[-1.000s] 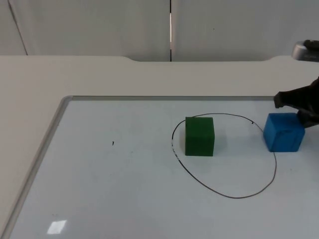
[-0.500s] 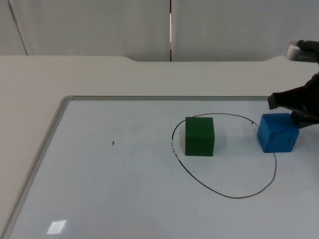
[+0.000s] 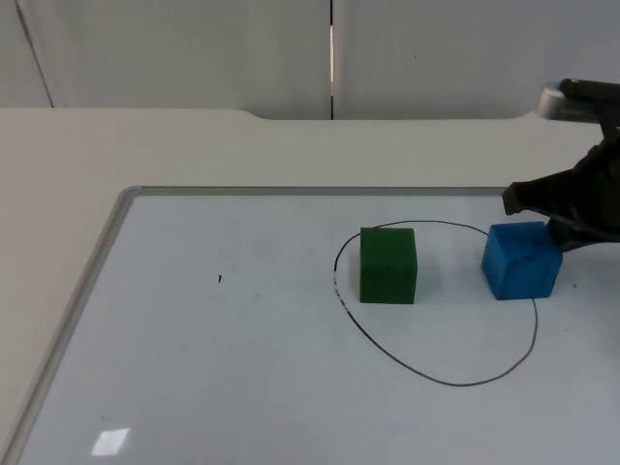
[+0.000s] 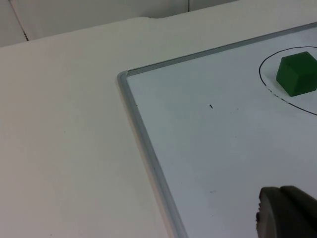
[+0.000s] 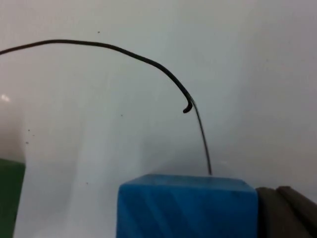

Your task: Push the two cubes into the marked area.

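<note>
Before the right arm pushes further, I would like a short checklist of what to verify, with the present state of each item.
1. Green cube inside the marked area: ok.
2. Blue cube fully inside the drawn line: not ok, it sits across the line at the right side.
3. Right gripper close behind the blue cube on its far right side: ok; actual contact cannot tell.
4. Free path between the two cubes: ok, a gap remains.
5. Left gripper away from the cubes, waiting over the whiteboard: ok.
6. Right gripper open or shut: shut.
</note>
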